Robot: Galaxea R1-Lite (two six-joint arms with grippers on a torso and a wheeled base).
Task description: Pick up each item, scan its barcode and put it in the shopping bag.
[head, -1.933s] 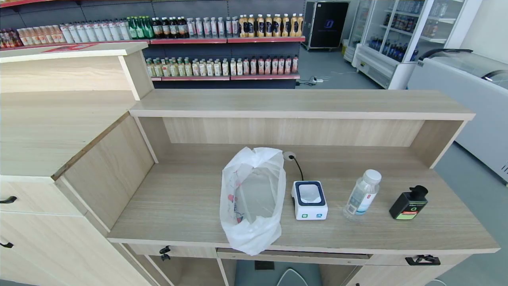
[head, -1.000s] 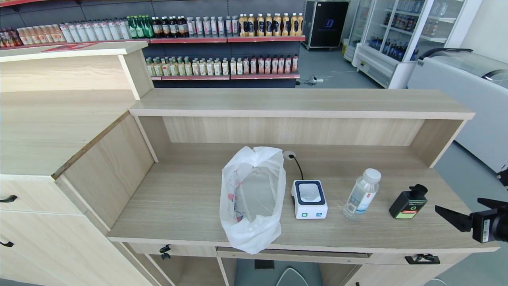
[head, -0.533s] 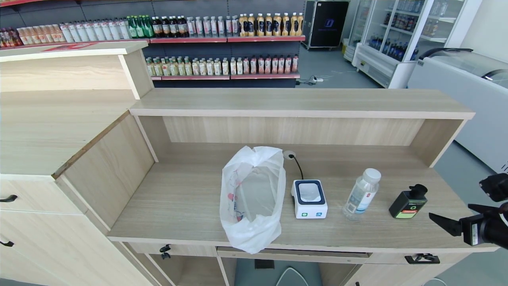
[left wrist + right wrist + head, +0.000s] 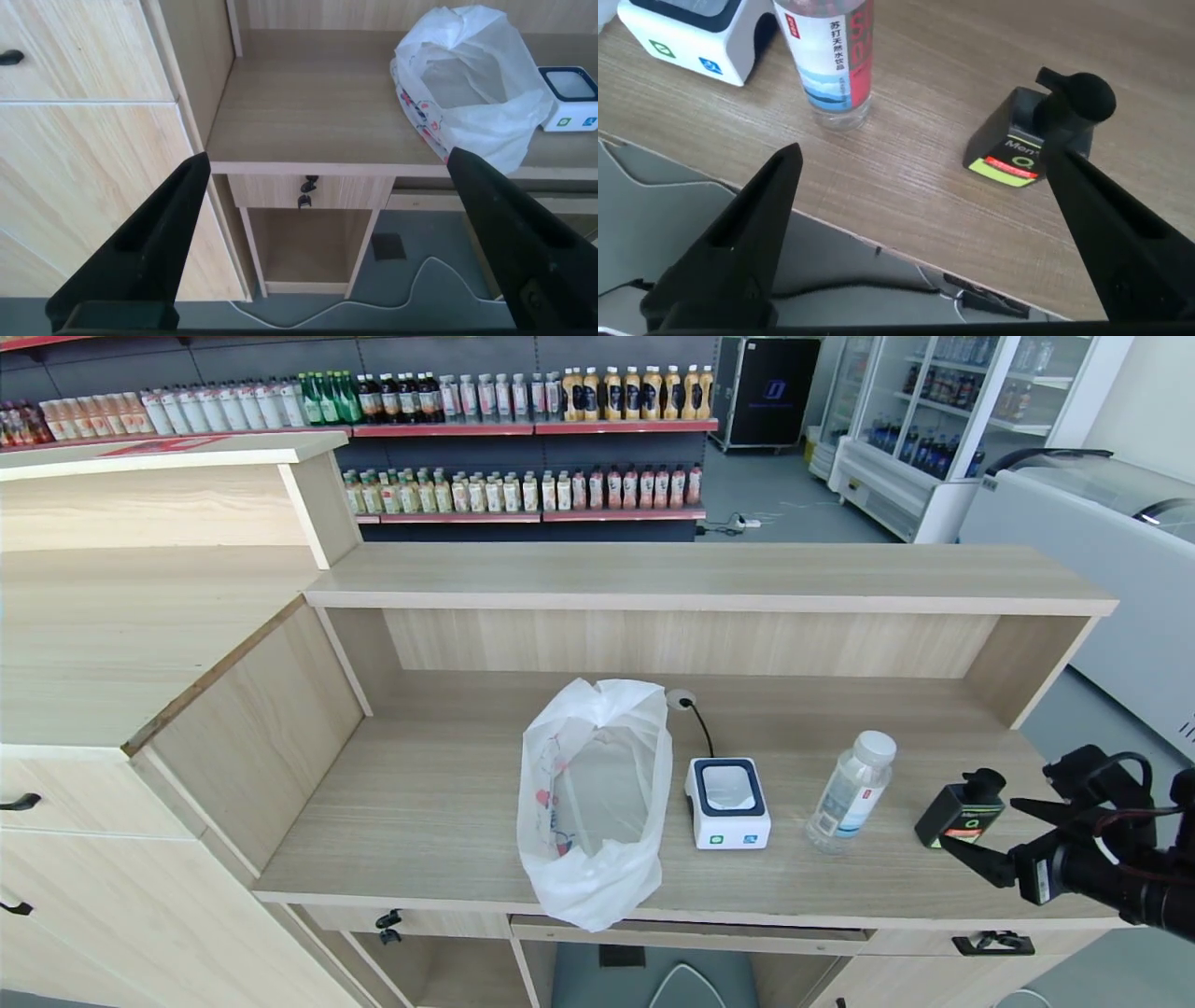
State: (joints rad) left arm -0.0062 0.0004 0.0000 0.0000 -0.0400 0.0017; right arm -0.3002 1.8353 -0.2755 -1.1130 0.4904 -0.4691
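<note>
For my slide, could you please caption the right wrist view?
Open right gripper facing black bottle, water bottle and scanner on the counter.

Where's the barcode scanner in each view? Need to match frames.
Head view: scanner between shopping bag and water bottle.
Left wrist view: scanner beside the shopping bag.
Right wrist view: scanner beside the water bottle.
Shared landmark: the wooden counter under it.

White shopping bag (image 4: 597, 803) lies open beside scanner (image 4: 727, 803), upright clear bottle (image 4: 850, 793), black bottle (image 4: 960, 810).
</note>
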